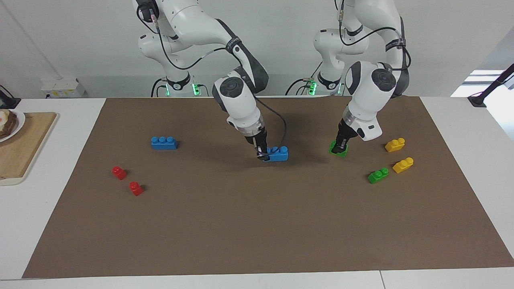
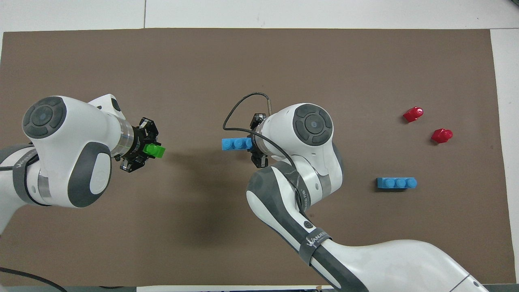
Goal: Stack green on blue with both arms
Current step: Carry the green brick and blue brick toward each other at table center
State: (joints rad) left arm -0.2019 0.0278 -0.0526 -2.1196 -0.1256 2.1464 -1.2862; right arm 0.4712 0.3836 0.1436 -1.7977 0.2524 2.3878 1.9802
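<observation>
My right gripper [image 1: 263,155] is shut on one end of a long blue three-stud brick [image 1: 278,153] that is held above the brown mat [image 1: 257,224] at mid-table. In the overhead view the right gripper [image 2: 254,144] covers that end of the blue brick [image 2: 236,144]. My left gripper [image 1: 340,147] is shut on a small green brick [image 1: 337,150], held above the mat toward the left arm's end. The overhead view shows the left gripper [image 2: 146,151] with the green brick [image 2: 155,151] between its fingers. The two held bricks are apart.
A second blue brick [image 1: 164,143] lies toward the right arm's end, with two red bricks [image 1: 119,172] [image 1: 136,188] farther from the robots. A second green brick [image 1: 378,175] and two yellow bricks [image 1: 394,145] [image 1: 402,165] lie beside the left gripper. A wooden board [image 1: 24,144] sits off the mat.
</observation>
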